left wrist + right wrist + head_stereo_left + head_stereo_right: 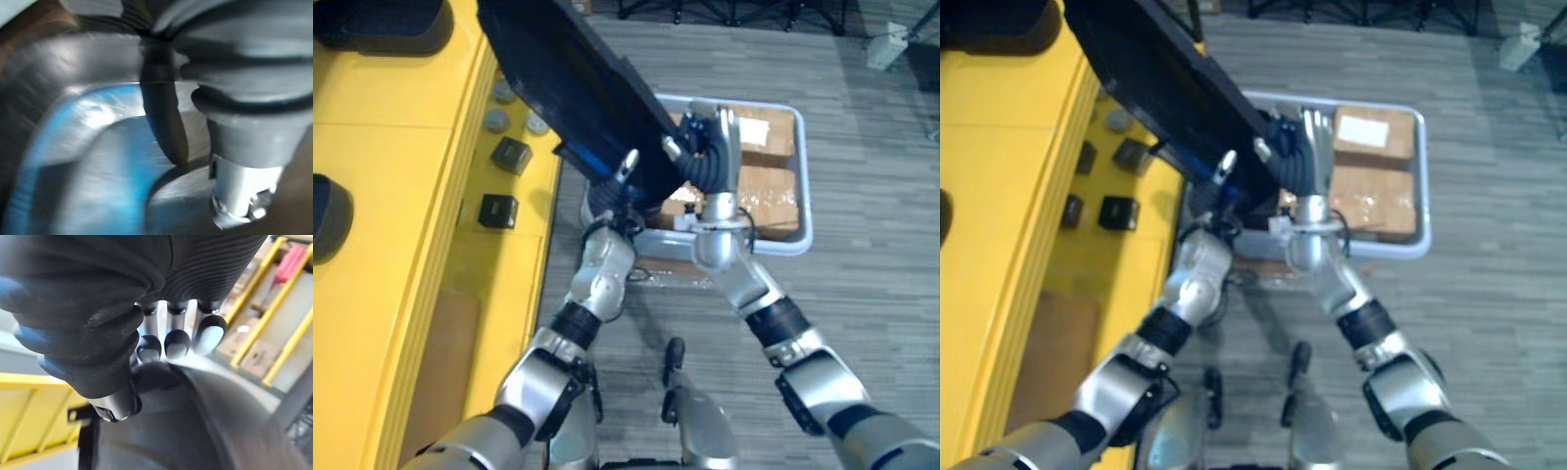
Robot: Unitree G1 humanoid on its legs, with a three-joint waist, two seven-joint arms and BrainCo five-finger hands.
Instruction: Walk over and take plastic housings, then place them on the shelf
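Note:
A large black plastic housing (568, 78) with a blue-tinted inner face (73, 161) hangs tilted over the edge of the yellow shelf (391, 127). I hold it with my right hand. My left hand (607, 196) is closing on its lower edge from below, one finger poking up beside it. My right hand (710, 157) clasps the housing's right end; in the right wrist view its dark-tipped fingers (177, 343) curl over the housing's rim (195, 421) with the thumb on top.
Two more dark housings (382, 24) (328, 215) lie on the shelf's top. Small black boxes (512, 154) (497, 210) and grey round parts (496, 119) sit on a lower level. A grey cart (803, 196) with cardboard boxes (769, 186) stands on the carpet behind my hands.

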